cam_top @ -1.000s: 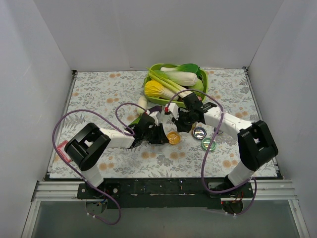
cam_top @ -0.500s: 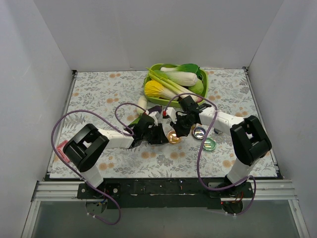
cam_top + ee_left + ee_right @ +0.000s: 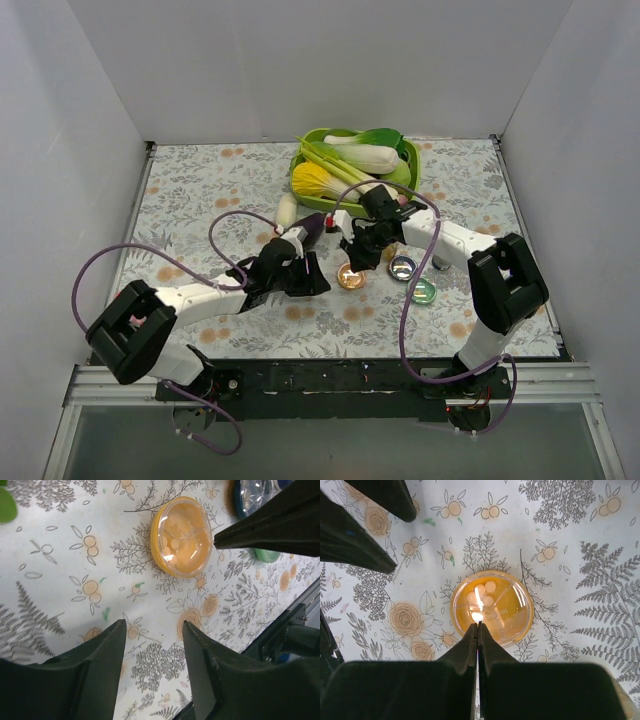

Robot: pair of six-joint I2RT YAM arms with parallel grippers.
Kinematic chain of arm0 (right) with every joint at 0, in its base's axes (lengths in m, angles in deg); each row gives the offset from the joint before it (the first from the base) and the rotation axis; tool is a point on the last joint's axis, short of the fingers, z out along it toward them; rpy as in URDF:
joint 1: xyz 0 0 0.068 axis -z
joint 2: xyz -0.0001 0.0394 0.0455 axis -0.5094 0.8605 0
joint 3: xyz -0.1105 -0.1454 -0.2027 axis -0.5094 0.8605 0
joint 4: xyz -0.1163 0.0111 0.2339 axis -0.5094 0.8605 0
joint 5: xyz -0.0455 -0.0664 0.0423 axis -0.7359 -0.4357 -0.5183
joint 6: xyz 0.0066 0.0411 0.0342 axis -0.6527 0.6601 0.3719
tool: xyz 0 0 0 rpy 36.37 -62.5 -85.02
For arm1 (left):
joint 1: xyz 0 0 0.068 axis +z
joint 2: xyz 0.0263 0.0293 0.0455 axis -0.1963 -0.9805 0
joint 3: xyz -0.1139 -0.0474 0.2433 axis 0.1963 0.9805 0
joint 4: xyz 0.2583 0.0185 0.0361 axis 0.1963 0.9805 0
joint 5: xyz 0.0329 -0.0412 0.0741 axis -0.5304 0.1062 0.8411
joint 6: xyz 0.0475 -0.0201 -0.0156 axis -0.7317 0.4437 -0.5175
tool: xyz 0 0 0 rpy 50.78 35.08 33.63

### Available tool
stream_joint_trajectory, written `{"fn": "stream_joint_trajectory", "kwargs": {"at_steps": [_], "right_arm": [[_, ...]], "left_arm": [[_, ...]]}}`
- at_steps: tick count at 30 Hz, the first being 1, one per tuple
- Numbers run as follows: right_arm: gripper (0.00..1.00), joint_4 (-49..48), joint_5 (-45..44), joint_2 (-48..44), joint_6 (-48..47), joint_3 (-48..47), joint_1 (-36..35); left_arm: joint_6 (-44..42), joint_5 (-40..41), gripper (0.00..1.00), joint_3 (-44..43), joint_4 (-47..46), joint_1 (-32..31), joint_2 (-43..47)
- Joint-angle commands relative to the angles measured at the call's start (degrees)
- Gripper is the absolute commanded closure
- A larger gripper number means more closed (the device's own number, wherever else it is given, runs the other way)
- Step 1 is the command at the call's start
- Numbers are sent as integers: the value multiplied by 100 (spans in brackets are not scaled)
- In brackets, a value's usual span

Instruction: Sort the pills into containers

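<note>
The orange dish [image 3: 351, 276] lies on the floral cloth with several white pills [image 3: 485, 592] in one section under its clear cover. The dark blue dish [image 3: 402, 267] and the green dish [image 3: 423, 291] lie just to its right. My right gripper [image 3: 356, 258] is shut, with its tips [image 3: 478, 623] right over the near rim of the orange dish [image 3: 492, 607]; nothing shows between its jaws. My left gripper [image 3: 303, 277] is open and empty [image 3: 152, 627], low over the cloth to the left of the orange dish [image 3: 184, 536]. The blue dish [image 3: 252, 495] and the green dish [image 3: 267, 555] show at that view's edge.
A large lime-green tray [image 3: 410, 150] of vegetables stands at the back, behind the right arm. A white vegetable [image 3: 286, 208] and a dark purple one [image 3: 312, 222] lie on the cloth behind the left gripper. Purple cables loop over both arms.
My left arm has swung back and stretched out lower, drawing its gripper a little left of the orange dish. My right gripper has shifted slightly left over the orange dish.
</note>
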Motion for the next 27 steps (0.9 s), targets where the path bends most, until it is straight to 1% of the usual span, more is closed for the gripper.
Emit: {"fn": "stream_joint_trajectory", "kwargs": {"at_steps": [1, 3, 4, 5, 6, 7, 9, 14, 17, 23, 27], "right_arm": [[99, 183, 281, -204, -124, -488, -35], [99, 209, 290, -117, -107, -550, -35], [99, 209, 299, -99, -98, -577, -44], [99, 192, 281, -20, -80, -577, -52], [99, 192, 255, 15, -63, -577, -70], [99, 174, 194, 68, -37, -559, -79], [99, 104, 132, 235, 25, -533, -96], [99, 95, -210, 822, 87, -384, -158], [99, 174, -360, 999, 78, -313, -167], [99, 393, -167, 851, -18, -480, -167], [99, 718, 114, 588, -185, -927, -158]], "left_arm": [[-157, 751, 41, 241, 404, 26, 1050], [-201, 892, 33, 321, 553, 53, 1567], [-236, 1197, 30, 356, 597, 79, 1744], [-245, 1270, 22, 417, 606, 97, 1903], [-245, 1349, 18, 426, 798, 106, 2043], [-262, 1471, 14, 461, 843, 123, 2314], [-271, 1569, 9, 505, 1019, 149, 2536], [-236, 1683, 7, 576, 1300, 176, 3072], [-201, 1701, 7, 637, 1371, 176, 3283], [-183, 1719, 6, 655, 1459, 176, 3477], [-201, 1657, 5, 585, 1450, 176, 3574]]}}
